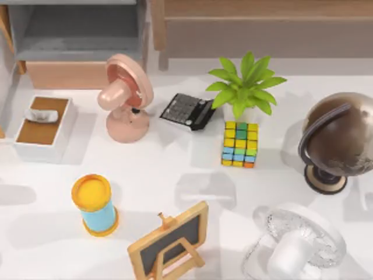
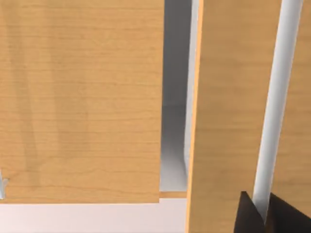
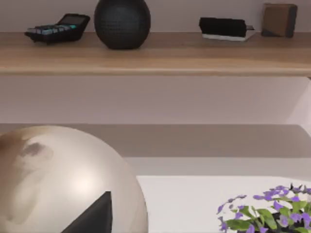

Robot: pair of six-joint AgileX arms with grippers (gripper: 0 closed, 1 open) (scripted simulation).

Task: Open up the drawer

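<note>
Item one, the drawer point(image 1: 81, 44): you find it at the far-left corner of the table point(image 1: 186, 175), just behind the pink fan point(image 1: 125, 99). It stands pulled out only a little from its cabinet, the grey floor and inner walls open to view from above and the pale peach-wood front panel toward the pink fan, but the opening has only just begun; what may remain, as a judgement, is most of the travel and drawing the arm clear. Contents of the drawer: nothing to be seen on the grey floor. Item two, the left tool point(image 2: 265, 216): in the left wrist view you see only its dark tips low in the frame, close against wood panels and a pale upright bar, and you cannot tell how far apart the fingers stand or whether they hold anything. Item three, the right tool point(image 3: 92, 216): a dark tip shows beside the globe point(image 1: 341, 137), well to the right of the pink fan; its opening cannot be told either, and the arm seems idle. Item four, other containers: a white box point(image 1: 44, 128) left of the pink fan, with a brown top and a pale tuft rising from it, likely tissues; a blue cylinder point(image 1: 96, 207) with a yellow lid in front of the pink fan, closed, contents hidden; a potted plant point(image 1: 245, 87) to the right of the pink fan.
</note>
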